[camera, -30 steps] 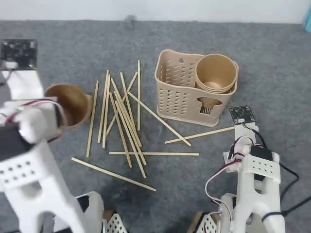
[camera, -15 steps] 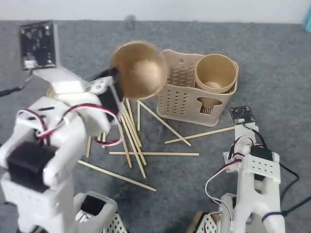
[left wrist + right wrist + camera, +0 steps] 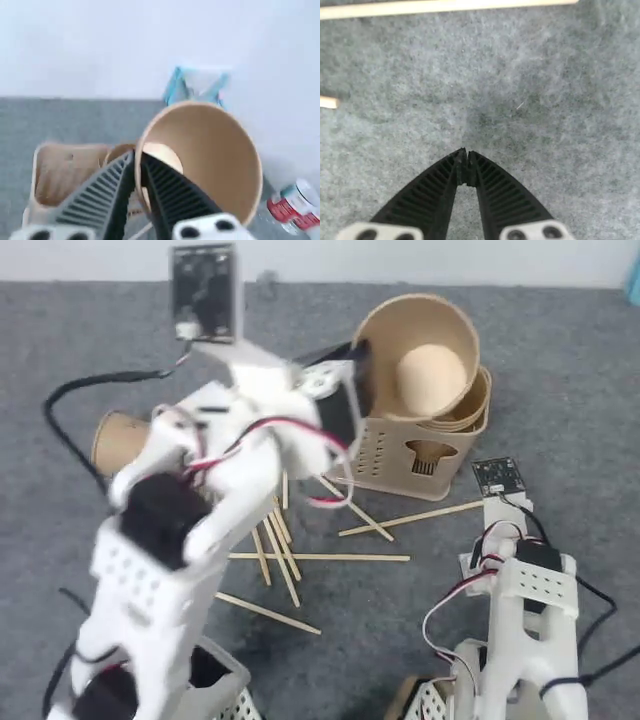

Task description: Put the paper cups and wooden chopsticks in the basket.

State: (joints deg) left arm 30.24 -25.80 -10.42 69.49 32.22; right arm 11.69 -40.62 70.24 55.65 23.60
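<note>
A grey mat (image 3: 580, 360) meets a white wall (image 3: 400, 260), with 2 red-labelled bottles (image 3: 295, 212).

Robotics lab bench: grey felt mat (image 3: 580, 390), plain white wall (image 3: 400, 260), exposed circuit board (image 3: 497, 476).

Grey, felt-like tabletop (image 3: 560, 370) here, and the basket (image 3: 400, 455) stands on it toward the far right. A loose scatter of chopsticks (image 3: 318, 557) lies in front of it and off to its left, some crossing one another, one angled stick (image 3: 412, 517) just beside the basket's front corner and another (image 3: 265, 612) lying slantwise nearer the front edge. Over on the left, well apart from the basket, a paper cup (image 3: 118, 438) lies on its side on the grey surface.
</note>
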